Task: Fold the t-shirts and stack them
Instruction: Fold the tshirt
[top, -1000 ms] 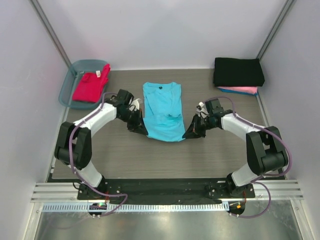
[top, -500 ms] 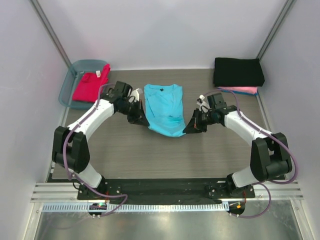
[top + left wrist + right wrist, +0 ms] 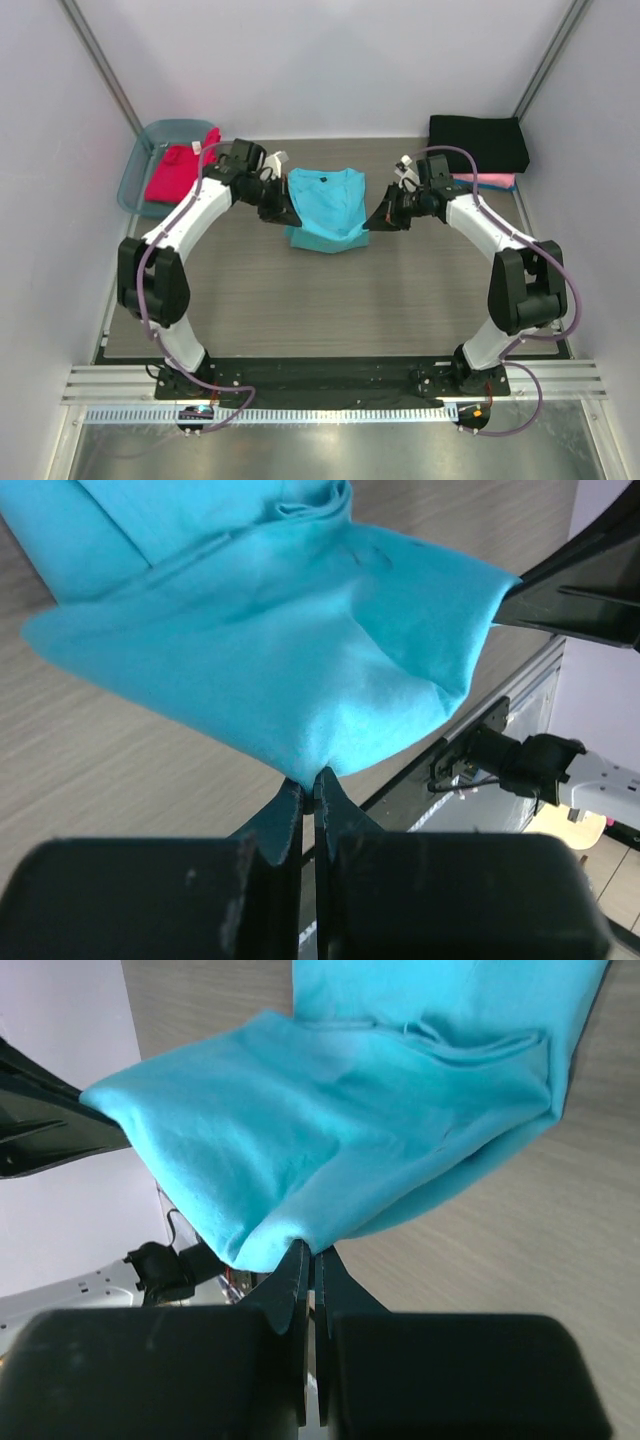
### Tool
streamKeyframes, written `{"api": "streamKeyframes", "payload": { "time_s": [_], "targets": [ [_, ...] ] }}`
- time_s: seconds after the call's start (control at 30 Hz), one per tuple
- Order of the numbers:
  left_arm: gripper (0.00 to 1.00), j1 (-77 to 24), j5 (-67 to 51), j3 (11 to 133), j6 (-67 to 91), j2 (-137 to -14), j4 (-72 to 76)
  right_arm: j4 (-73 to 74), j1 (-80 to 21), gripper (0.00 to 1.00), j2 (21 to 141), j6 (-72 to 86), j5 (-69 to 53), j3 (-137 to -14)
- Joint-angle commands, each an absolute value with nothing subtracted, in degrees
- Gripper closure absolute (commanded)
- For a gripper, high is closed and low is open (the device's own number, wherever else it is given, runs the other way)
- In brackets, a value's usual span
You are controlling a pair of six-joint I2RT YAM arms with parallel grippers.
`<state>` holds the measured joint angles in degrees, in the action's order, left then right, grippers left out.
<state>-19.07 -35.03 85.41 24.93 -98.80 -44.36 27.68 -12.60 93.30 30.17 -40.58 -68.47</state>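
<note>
The turquoise t-shirt [image 3: 325,205] lies in the middle of the table, its dark neck label at the far end and its near hem lifted and doubled back. My left gripper [image 3: 281,214] is shut on the hem's left corner [image 3: 305,765]. My right gripper [image 3: 375,222] is shut on the hem's right corner [image 3: 300,1230]. Both hold the cloth above the table. A red-magenta t-shirt [image 3: 180,172] lies in the tub. A folded black t-shirt [image 3: 477,143] sits on a pink one [image 3: 490,181] at the far right.
The translucent blue-grey plastic tub [image 3: 137,172] stands at the far left corner. Grey walls close in the table on three sides. The wood-grain tabletop [image 3: 330,300] runs between the shirt and the arm bases.
Both grippers have carried the shirt's near hem away from me toward the collar. The shirt now shows about three quarters of its earlier length.
</note>
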Motion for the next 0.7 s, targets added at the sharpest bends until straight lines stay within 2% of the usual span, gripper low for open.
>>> {"api": "streamKeyframes", "payload": {
  "time_s": [0.0,0.23,0.43,0.67],
  "targets": [
    [1.0,-18.6,-35.1,89.1,23.7,-103.6,-43.2,23.5,-12.1,0.99,95.4,31.0,-40.7,-71.4],
    [1.0,-18.2,-38.6,90.7,27.8,-108.5,-40.2,19.6,-10.4,0.99,100.4,32.5,-40.5,-75.9],
    [1.0,-17.1,-41.1,90.7,30.1,-106.2,-38.9,19.2,-8.9,0.99,103.3,33.0,-41.3,-81.5],
    [1.0,-16.9,-42.4,90.6,30.8,-104.1,-37.0,18.9,-8.4,0.99,103.0,33.8,-41.8,-82.3]
  ]
}}
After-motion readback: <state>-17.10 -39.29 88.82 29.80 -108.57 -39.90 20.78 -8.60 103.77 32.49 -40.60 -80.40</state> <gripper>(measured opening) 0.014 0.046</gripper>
